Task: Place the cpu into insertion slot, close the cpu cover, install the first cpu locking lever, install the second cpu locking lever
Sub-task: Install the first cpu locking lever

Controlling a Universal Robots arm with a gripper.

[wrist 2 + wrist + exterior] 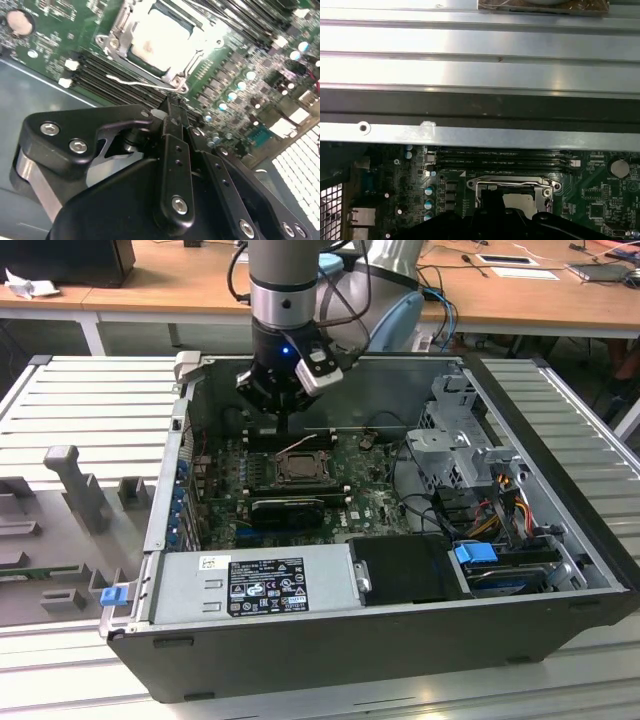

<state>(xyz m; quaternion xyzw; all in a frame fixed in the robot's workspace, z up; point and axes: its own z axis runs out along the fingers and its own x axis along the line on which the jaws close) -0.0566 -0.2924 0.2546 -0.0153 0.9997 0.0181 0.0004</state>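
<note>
Hovering inside your open computer case [400,640], which sits on a ribbed metal bench [90,390], the single arm holds its gripper [287,420] low over the green circuit board [375,502], near the case's rear wall. Your one insertion slot [145,64] lies just beyond the fingertips in the second wrist view, its dark frame ringed by green board. One cpu cover [117,30], a thin silvery frame with a square opening, lies down around the one cpu [160,35]. The cpu is seated in the slot, a flat square with a pale silver-grey top that catches the light. The black fingers [175,150] are drawn together with no gap between them. One thin wire locking lever [135,81] stands free of the slot's edge and its free end points away from the fingertips, which do not hold it.
</note>
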